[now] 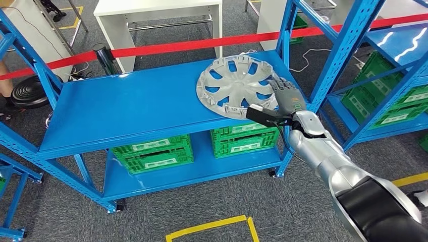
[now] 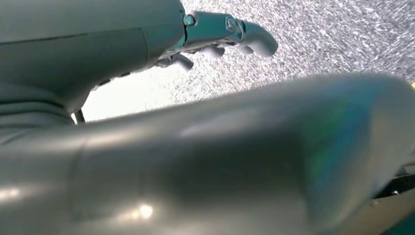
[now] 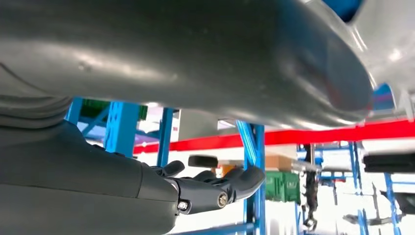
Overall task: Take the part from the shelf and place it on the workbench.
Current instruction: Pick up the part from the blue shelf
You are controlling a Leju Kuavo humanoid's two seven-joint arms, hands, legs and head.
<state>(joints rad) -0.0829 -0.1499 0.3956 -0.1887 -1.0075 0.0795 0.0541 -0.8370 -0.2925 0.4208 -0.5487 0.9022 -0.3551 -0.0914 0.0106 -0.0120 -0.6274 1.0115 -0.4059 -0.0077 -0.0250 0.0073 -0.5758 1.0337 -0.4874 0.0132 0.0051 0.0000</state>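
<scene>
Head view has the grey hubcap (image 1: 238,86) sitting at the right end of the blue shelf (image 1: 126,108), top level, its near rim hanging just past the front edge by the right front corner. And there's the right robot hand (image 1: 286,97), silver arm reaching up from the lower right, fingers laid flat over the hubcap's right rim, nothing between thumb and fingers; call that resting against the part, not a hold. Right wrist view agrees: pale grey plastic of the hubcap (image 3: 386,44) close above the right robot hand (image 3: 215,188), dark fingers lying almost straight, red barrier tape (image 3: 313,136) beyond. Left wrist view catches the left robot hand (image 2: 220,36) over grey carpet (image 2: 337,39), fingers loosely curled, nothing in them, though how far closed I cannot tell. Down on the lower shelf level, two stacks of green crates (image 1: 154,154) side by side.
</scene>
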